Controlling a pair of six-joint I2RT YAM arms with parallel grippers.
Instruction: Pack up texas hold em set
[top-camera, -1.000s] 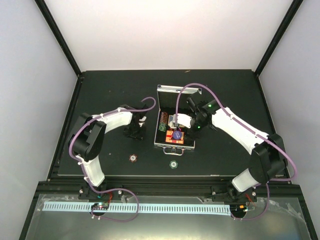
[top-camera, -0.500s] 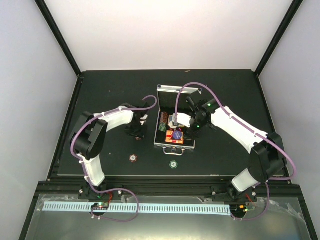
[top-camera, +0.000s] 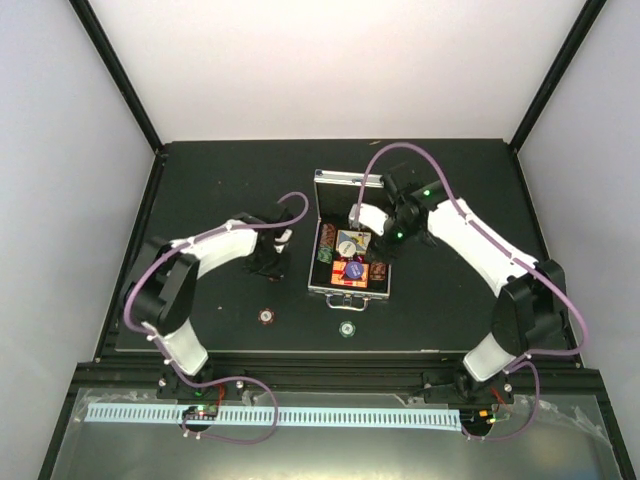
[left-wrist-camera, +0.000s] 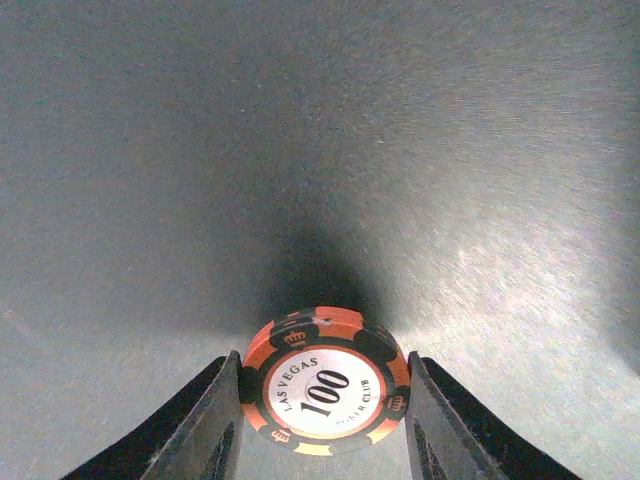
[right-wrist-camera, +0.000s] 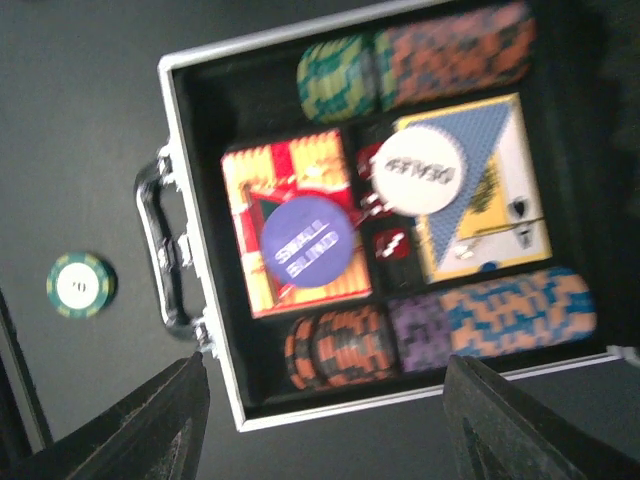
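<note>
**A:** On the bench (top-camera: 200, 210), where is the set?

**B:** The silver case (top-camera: 348, 293) sits mid-bench and is open. Its lid (top-camera: 335, 195) stands at the far side and its handle (right-wrist-camera: 160, 240) faces the arm bases.

**A:** What's inside?

**B:** Chip rows line both sides, running from handle side to hinge side, in green, orange, purple and blue. Between them are a red-and-yellow deck (right-wrist-camera: 245, 170) under a purple "small blind" disc (right-wrist-camera: 303, 240), a blue-and-yellow pack (right-wrist-camera: 495, 190) under a white disc (right-wrist-camera: 420, 172), and red dice (right-wrist-camera: 388, 245).

**A:** And the grippers?

**B:** The right gripper (right-wrist-camera: 325, 380) hangs over the tray, its jaws wide and holding nothing. The left gripper (left-wrist-camera: 322, 370), left of the case, has both fingers against an orange-and-black "100" chip (left-wrist-camera: 322, 395). That chip faces the wrist camera.

**A:** Any loose pieces?

**B:** A reddish chip (top-camera: 265, 316) and a green chip (top-camera: 346, 327) lie near the front edge.
</note>
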